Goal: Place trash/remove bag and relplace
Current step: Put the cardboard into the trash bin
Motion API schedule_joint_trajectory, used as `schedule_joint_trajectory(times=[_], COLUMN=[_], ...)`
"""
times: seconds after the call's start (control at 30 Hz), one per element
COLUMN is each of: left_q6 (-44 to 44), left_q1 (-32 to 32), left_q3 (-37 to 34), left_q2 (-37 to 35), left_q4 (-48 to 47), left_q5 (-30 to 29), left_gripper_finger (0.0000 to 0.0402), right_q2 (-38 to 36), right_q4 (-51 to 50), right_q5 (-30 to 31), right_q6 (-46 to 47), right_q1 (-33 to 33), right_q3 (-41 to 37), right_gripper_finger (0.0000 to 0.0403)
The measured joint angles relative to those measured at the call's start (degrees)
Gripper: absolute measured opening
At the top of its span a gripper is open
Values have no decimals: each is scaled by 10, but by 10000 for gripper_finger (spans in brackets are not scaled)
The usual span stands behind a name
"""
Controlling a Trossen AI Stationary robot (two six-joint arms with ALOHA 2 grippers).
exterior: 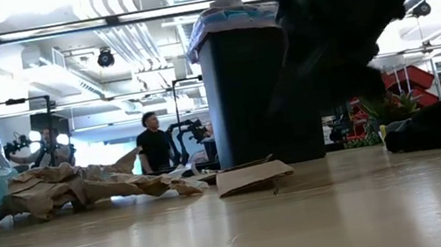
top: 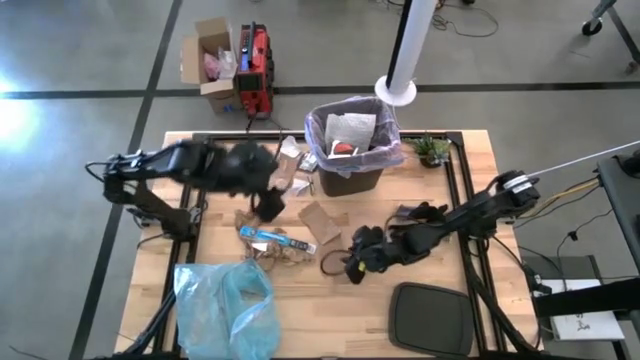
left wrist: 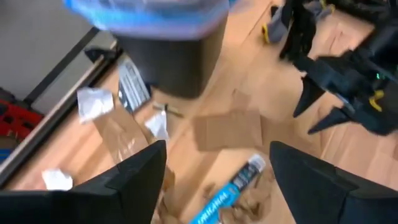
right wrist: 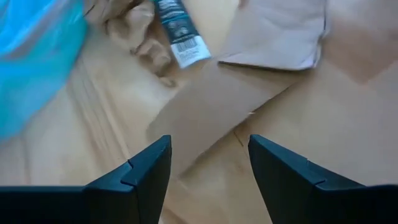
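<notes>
High view, with the black bin (top: 350, 165) as the landmark: it stands at the far middle of the wooden worktop (top: 330, 300), lined with the pale lavender bag (top: 318, 128), whose rim folds over the bin's edge. White paper and a red-marked scrap already lie inside it. More trash lies on the worktop in front of the bin: a flat brown cardboard piece (top: 322, 224) just in front, crumpled brown paper (top: 270, 250) farther forward and to the left, and a blue-and-white wrapper (top: 277, 237) lying on that paper. White paper bits (top: 292, 150) lie close against the bin's left side.

The left claw (top: 268, 205) hangs above the worktop in front of the bin and to its left, over the scattered scraps; its wrist view shows the fingers (left wrist: 140, 180) spread wide with nothing between them. The right claw (top: 352, 268) is low, in front of the bin and slightly to its right, beside the cardboard piece; its fingers (right wrist: 140, 171) stand apart and empty above brown cardboard.

A crumpled light-blue plastic bag (top: 228, 305) lies at the worktop's near left corner, well apart from the bin. A dark lid (top: 430, 318) lies near the front edge to the right.
</notes>
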Motion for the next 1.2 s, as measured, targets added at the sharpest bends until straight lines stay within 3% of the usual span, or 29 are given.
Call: schedule_joint_trajectory(times=[0.17, 0.3, 0.47, 0.6, 0.87, 1.0, 1.2], left_q6=[-137, -190, -192, -206, -192, -181, -152], left_q1=[-108, -172, -172, -158, -139, -137, -138], left_q3=[-157, -308, -464, -543, -565, -562, -522], left_q2=[-49, -58, -18, 41, 166, 221, 260], left_q4=[32, 145, 380, 532, 644, 705, 713], left_q5=[-51, -61, -47, -46, -47, -64, -43], left_gripper_finger=[252, 239, 224, 215, 197, 188, 177], right_q2=[30, 32, 43, 60, 110, 121, 123], right_q4=[29, 36, 36, 49, 173, 188, 183], right_q5=[-23, -28, -33, -33, -43, -48, -46], right_q6=[107, 153, 209, 227, 244, 244, 192], right_q1=[-12, -13, -18, -23, -27, -27, -27], right_q3=[-1, 0, 0, -1, 0, 12, 32], right_gripper_finger=[213, 239, 268, 279, 257, 241, 212])
